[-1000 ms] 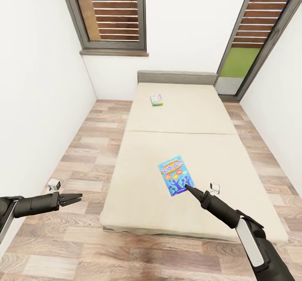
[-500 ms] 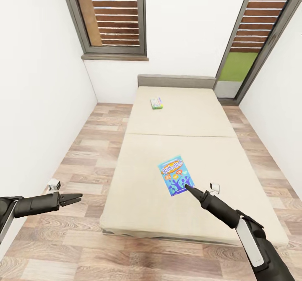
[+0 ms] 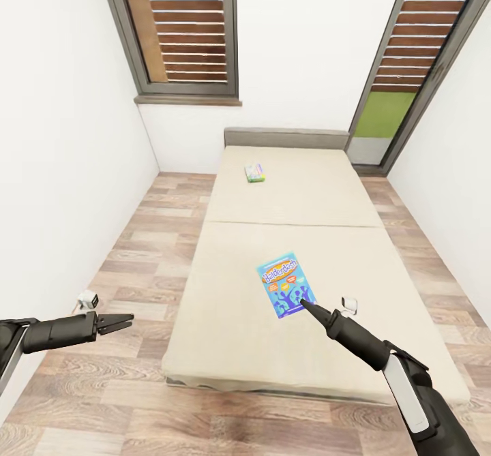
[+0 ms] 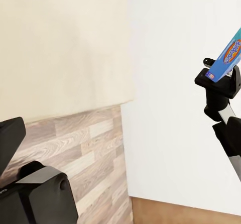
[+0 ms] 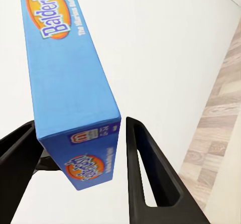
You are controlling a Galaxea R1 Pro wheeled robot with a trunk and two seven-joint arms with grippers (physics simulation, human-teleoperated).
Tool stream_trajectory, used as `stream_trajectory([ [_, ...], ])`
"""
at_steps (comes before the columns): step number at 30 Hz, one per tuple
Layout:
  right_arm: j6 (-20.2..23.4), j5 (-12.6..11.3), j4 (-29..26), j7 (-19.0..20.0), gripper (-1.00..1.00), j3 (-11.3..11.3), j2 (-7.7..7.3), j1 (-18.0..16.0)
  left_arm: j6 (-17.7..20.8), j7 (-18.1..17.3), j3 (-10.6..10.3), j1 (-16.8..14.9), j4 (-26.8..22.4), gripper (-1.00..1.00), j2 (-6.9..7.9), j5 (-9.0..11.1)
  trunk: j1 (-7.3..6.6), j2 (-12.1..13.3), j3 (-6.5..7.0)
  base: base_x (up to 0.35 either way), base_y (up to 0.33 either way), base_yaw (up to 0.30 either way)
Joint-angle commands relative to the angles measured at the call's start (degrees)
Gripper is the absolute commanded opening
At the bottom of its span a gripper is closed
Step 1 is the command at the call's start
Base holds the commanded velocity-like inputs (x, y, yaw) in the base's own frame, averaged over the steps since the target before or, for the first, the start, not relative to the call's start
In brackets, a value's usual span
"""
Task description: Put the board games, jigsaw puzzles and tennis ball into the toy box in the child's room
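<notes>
Right gripper (image 3: pixel 304 304) | my fingers straddle the blue game box (image 3: pixel 286 284) edge-on, holding it above the bed (image 3: pixel 225 306) | second box (image 3: pixel 254 172) near headboard | left gripper (image 3: pixel 123 320) spread, idle.

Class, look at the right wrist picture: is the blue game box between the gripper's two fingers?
Yes, the blue game box sits between the right gripper's two dark fingers.

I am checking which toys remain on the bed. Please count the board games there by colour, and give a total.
Blue board game, between the right gripper fingers: 1
Green board game, near the headboard: 1
Total on the bed: 1
</notes>
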Motion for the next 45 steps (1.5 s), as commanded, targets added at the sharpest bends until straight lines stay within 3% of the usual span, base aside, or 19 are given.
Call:
stream_trajectory([
  [1, 0.49, -0.33, 0.0, 0.06, -1.0, -0.01, -0.01, -0.03, 0.61, -0.23, -0.01, -0.02, -0.01, 1.0, 0.04, -0.04, 0.03, -0.09, 0.01, 0.0, 0.0, 0.0],
  [37, -0.68, -0.33, 0.0, -0.08, -1.0, -0.01, -0.09, 0.05, 0.52, -0.23, -0.01, -0.02, -0.01, 1.0, -0.01, -0.12, 0.03, -0.09, 3.39, 0.0, 0.0, -0.003],
  [45, -0.73, -0.36, 0.0, -0.16, -1.0, -0.01, -0.09, 0.06, 0.52, -0.23, -0.01, -0.02, -0.01, 1.0, -0.01, -0.12, 0.03, -0.09, 3.63, 0.0, 0.0, -0.008],
])
